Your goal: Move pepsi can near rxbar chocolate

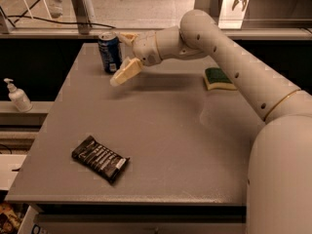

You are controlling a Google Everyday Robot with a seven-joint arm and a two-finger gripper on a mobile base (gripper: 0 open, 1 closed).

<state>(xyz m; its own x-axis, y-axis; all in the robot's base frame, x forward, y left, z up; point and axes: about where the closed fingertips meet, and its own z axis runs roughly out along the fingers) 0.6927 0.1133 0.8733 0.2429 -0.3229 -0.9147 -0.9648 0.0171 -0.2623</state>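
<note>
The pepsi can (109, 52), dark blue with a silver top, stands upright near the far left corner of the grey table (165, 130). My gripper (120, 56) is just right of the can and open. One pale finger (125, 72) reaches down-left in front of the can, and the other sits by the can's top right; the can is not between them. The rxbar chocolate (100, 158), a flat black wrapper, lies near the table's front left, far from the can.
A green-and-yellow sponge (218, 78) lies at the table's right side. A white pump bottle (18, 96) stands on a ledge left of the table. My arm stretches from the lower right across the table's right half.
</note>
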